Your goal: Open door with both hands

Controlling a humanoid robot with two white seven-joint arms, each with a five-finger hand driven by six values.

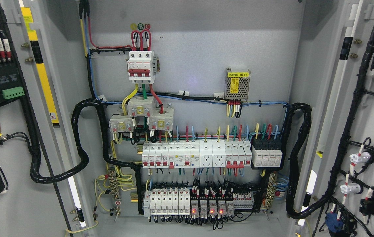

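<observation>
An electrical cabinet stands with both doors swung wide. The left door shows its inner face at the picture's left, with cable looms and terminals. At the right edge the right door likewise shows its inner side, carrying black wire bundles and switch backs. Between them the grey back panel lies fully exposed. Neither of my hands nor any arm appears in the head view.
On the panel sit a red-and-white main breaker, a small power supply, two rows of breakers and relays with red lights. Thick black cable conduits loop to each door.
</observation>
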